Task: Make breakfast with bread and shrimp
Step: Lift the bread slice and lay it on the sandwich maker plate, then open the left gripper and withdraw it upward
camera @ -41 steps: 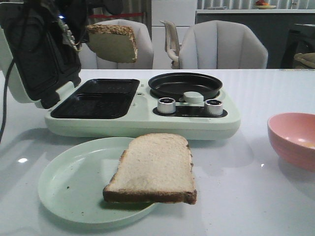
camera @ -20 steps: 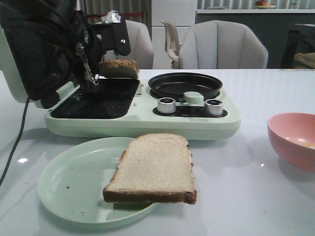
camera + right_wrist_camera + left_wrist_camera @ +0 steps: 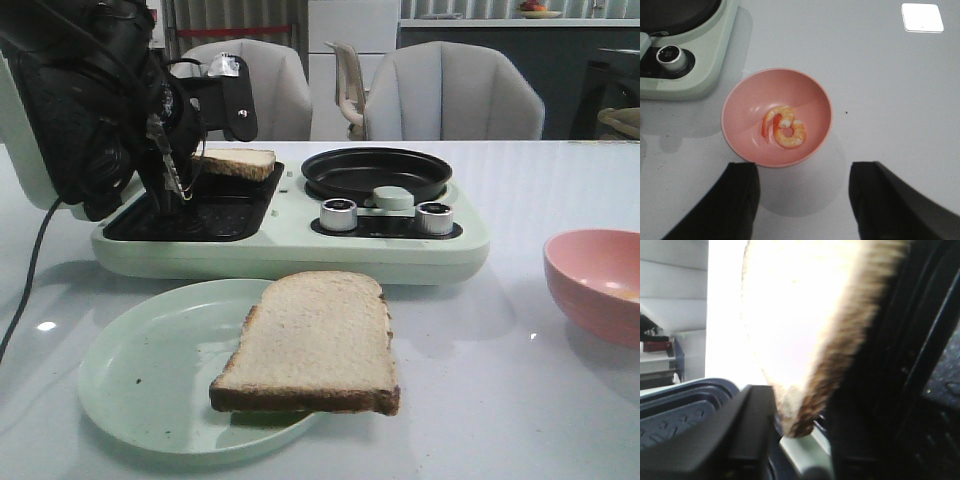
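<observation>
One square slice of bread (image 3: 236, 163), soft and pale with a dark rough crust, lies between the left gripper's parted fingers on the black ribbed tray of the breakfast maker (image 3: 400, 250). The second slice (image 3: 312, 342) lies on the smooth green plate (image 3: 150, 370). Two curved orange shrimp (image 3: 783, 133) lie in the round pink bowl (image 3: 745, 107) — the right gripper (image 3: 802, 200) hangs above it, fingers apart.

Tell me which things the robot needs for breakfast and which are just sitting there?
Needed: bread on black tray, bread on green plate, shrimp in pink bowl, sandwich maker.
Just there: chairs, white square on table.
</observation>
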